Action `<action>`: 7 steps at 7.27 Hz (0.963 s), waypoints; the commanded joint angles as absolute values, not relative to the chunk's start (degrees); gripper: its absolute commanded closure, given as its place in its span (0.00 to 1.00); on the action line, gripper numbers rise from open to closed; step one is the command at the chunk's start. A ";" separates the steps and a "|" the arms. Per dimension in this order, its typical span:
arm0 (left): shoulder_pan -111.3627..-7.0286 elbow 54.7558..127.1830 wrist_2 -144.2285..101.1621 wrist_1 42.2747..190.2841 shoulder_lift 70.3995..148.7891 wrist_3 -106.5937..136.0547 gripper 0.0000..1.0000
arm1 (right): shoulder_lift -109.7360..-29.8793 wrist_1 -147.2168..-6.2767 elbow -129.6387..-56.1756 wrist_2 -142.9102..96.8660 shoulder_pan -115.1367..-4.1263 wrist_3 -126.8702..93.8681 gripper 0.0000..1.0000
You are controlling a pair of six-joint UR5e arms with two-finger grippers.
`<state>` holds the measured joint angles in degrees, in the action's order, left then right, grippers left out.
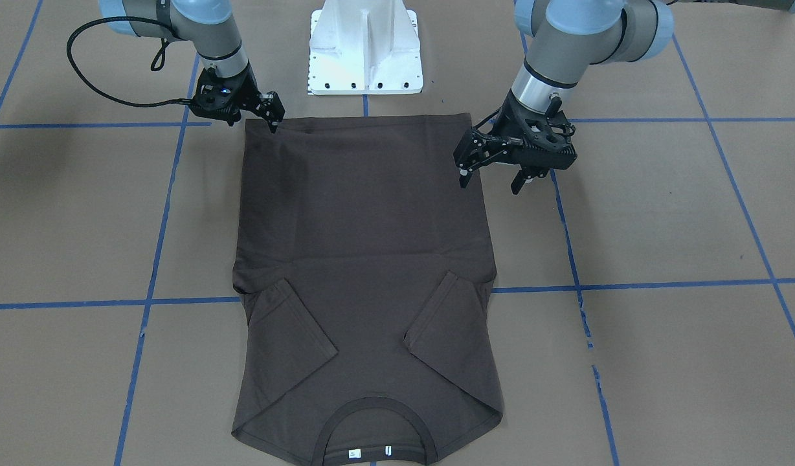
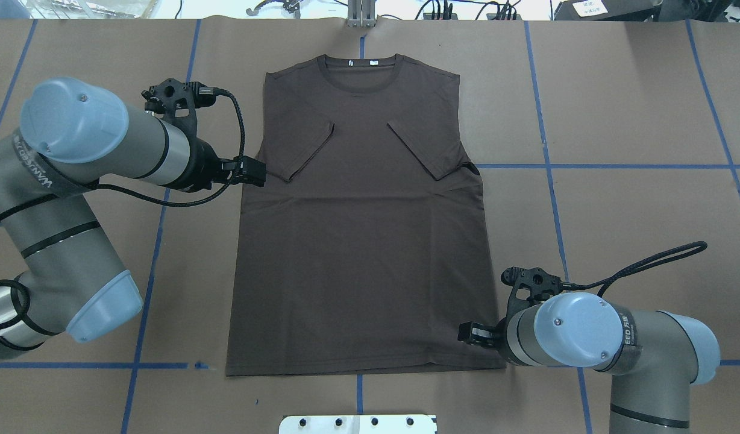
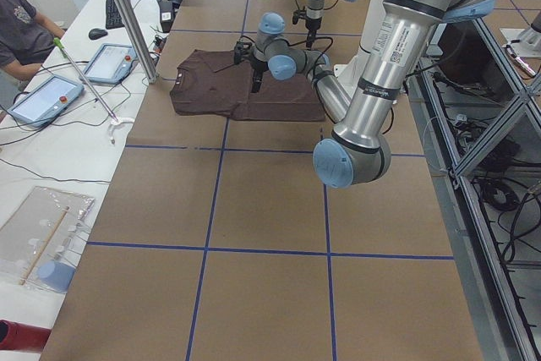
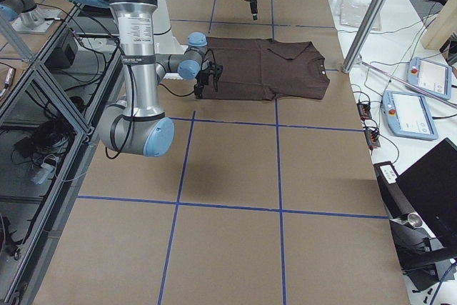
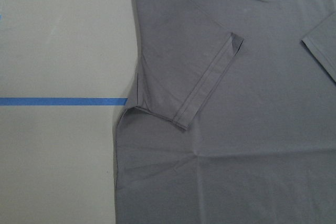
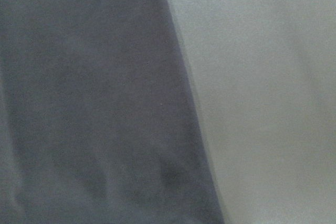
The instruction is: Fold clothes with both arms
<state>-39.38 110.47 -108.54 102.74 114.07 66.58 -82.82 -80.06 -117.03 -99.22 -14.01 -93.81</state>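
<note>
**Item.** The dark brown T-shirt (image 1: 365,259) lies flat on the counter (image 1: 663,213) at the centre of the front-facing frame. Its collar (image 1: 375,414) is at the bottom edge and its hem is at the top, near the white pedestal (image 1: 365,52). Both sleeves are turned inward over the body.

**Left claw** (image 1: 490,186). It is at centre-right of the front-facing frame, with jaws wide apart and holding nothing. It is raised over the shirt's side edge, and its wrist view looks down on a tucked sleeve from a height.

**Right claw** (image 1: 272,122). It is at upper left of that frame, down at the hem corner. The fingers are wide apart and hold nothing yet. Its wrist view shows only blurred fabric and counter.

**Risks, as judged:**
1. Uneven grasp. The claws stand at different heights and at different points along the shirt. If one lifts before the other has hold, the hem will likely drag askew and the fold will land crooked.
2. Single-layer pinch. If the claw takes only the top layer at the corner, the lower layer would stay behind and bunch.
3. Disturbed sleeves. A quick or high lift could flip the tucked sleeves open.
4. Missed edge. The open left claw hangs at the very border of the cloth, so a slight offset could close it on bare counter.
</note>
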 commanded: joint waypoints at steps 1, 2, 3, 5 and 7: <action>-39.37 110.48 -108.46 102.74 114.08 66.62 0.00 | -83.06 -80.07 -115.50 -99.49 -13.80 -94.04 0.00; -39.37 110.65 -108.46 102.74 114.08 66.53 0.00 | -82.97 -79.98 -115.58 -99.67 -13.80 -94.13 0.00; -39.37 110.74 -108.37 102.74 114.08 66.53 0.00 | -82.88 -79.98 -115.92 -100.97 -13.89 -94.30 0.00; -39.46 111.27 -108.37 102.57 114.08 66.53 0.00 | -82.97 -79.98 -116.10 -101.25 -13.89 -94.39 0.32; -39.38 111.27 -108.37 102.57 114.08 66.53 0.00 | -82.88 -79.98 -116.02 -101.69 -13.89 -94.31 0.83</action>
<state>-39.40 111.22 -108.37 102.58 114.08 66.53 -82.92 -79.98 -116.05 -101.35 -13.88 -94.36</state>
